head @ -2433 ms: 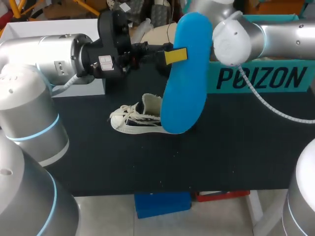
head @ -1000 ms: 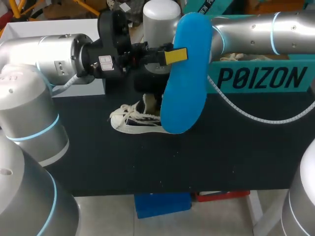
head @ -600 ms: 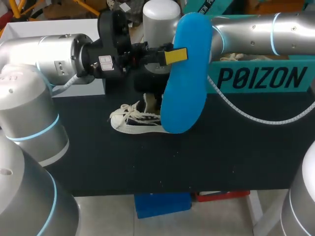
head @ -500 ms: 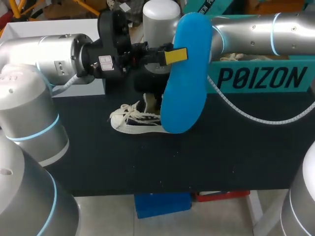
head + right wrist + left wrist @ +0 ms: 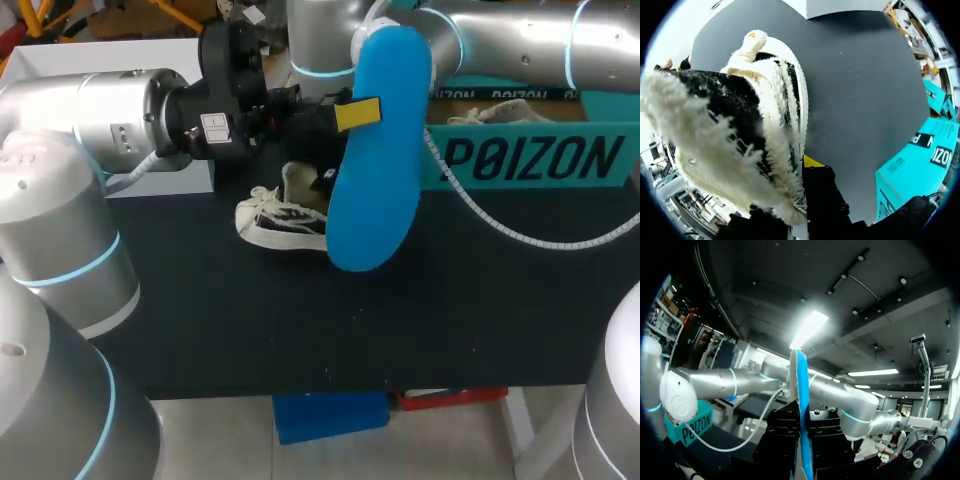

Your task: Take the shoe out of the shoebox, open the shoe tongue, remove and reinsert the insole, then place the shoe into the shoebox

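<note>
My left gripper [image 5: 352, 113] is shut on a blue insole [image 5: 378, 150] and holds it upright above the table. In the left wrist view the insole [image 5: 801, 390] stands edge-on between the black fingers of the left gripper [image 5: 801, 435]. A white low sneaker with dark trim [image 5: 282, 214] is tilted just off the black table, partly behind the insole. My right arm [image 5: 500, 35] comes in from the upper right. Its right gripper [image 5: 802, 167] is shut on the shoe [image 5: 765, 100] at the frayed collar. In the head view that gripper is hidden behind the insole.
The teal shoebox [image 5: 530, 155] stands open at the back right, also seen beside the right gripper as the shoebox [image 5: 920, 160]. A white box [image 5: 185, 178] sits at the back left. The black table [image 5: 400, 320] stretches towards the front edge.
The right arm has risen and swung over, and the shoe has lifted and shifted a little to the right and back. The left arm and the insole have kept still.
</note>
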### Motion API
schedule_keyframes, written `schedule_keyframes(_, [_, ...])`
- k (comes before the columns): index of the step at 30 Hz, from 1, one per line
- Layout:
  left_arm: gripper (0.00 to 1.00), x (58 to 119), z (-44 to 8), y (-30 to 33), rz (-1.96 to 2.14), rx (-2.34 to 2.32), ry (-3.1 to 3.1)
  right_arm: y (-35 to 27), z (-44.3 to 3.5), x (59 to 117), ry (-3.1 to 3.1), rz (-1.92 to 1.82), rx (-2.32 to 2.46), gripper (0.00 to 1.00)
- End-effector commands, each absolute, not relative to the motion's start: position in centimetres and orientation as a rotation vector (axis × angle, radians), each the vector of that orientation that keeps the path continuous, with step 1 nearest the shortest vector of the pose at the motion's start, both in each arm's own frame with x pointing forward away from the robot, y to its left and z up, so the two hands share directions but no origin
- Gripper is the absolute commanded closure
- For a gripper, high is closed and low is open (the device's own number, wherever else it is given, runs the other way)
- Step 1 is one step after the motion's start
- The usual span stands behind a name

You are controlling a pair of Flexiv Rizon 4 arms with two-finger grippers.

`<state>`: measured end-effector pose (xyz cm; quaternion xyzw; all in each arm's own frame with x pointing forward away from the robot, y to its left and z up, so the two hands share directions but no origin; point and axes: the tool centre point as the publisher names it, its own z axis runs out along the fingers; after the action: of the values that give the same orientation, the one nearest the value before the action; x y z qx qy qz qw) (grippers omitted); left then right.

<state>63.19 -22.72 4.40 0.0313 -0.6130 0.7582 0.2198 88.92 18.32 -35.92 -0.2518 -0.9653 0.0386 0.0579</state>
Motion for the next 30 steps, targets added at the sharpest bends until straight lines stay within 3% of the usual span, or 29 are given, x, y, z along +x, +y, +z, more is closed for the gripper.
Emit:
schedule_keyframes(1, [1.00, 63.1, 4.3, -22.9, 2.100, 0.090, -1.696, 14.1, -31.9, 87.3, -2.520, -0.061, -1.811, 1.00])
schedule_keyframes(13, [1.00, 63.1, 4.3, -22.9, 2.100, 0.090, -1.696, 13.0, -32.6, 88.1, -2.217, 0.107, -2.446, 1.00])
schedule_keyframes(30, [1.00, 63.1, 4.3, -22.9, 2.100, 0.090, -1.696, 13.8, -34.0, 89.3, -2.121, 0.195, -2.574, 1.00])
